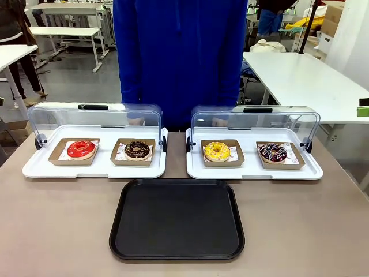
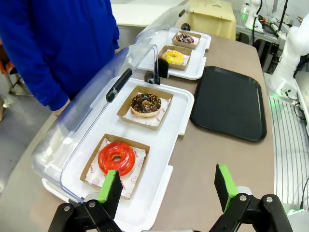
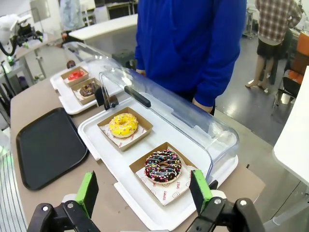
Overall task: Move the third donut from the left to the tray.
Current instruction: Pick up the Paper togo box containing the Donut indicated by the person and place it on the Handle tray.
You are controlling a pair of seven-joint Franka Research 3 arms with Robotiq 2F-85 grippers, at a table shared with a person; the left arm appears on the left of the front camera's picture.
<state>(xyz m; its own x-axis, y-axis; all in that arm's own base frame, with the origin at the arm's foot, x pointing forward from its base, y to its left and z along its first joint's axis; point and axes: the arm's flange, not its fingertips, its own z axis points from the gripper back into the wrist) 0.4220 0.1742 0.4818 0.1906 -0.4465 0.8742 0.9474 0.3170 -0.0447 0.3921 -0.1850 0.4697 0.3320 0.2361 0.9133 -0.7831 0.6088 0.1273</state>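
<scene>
The room is a workshop with white tables [image 1: 300, 75] on a grey floor. A person in blue [image 1: 180, 52] stands at the far edge of the grey-brown desk [image 1: 57, 231]. The black tray [image 1: 176, 257] lies empty at the middle of the desk's near edge. Behind it, toward the far right, is a white tray [image 1: 253, 171] with its clear domed lid [image 1: 253, 118] swung back.

The yellow-iced donut [image 1: 217, 151] sits in a square cardboard holder [image 1: 203, 161] at that white tray's left end, just behind the black tray's far right corner. As a ring, it has no long axis to line up with.

The right hand [image 3: 144, 189] is released, fingers wide apart and empty, and the donut [image 3: 123, 124] lies ahead of it and slightly left, past a chocolate sprinkled donut [image 3: 163, 166]. The left hand [image 2: 168, 186], also spread and empty, is well apart from the donut [image 2: 173, 56], so the right arm seems the nearer one.
</scene>
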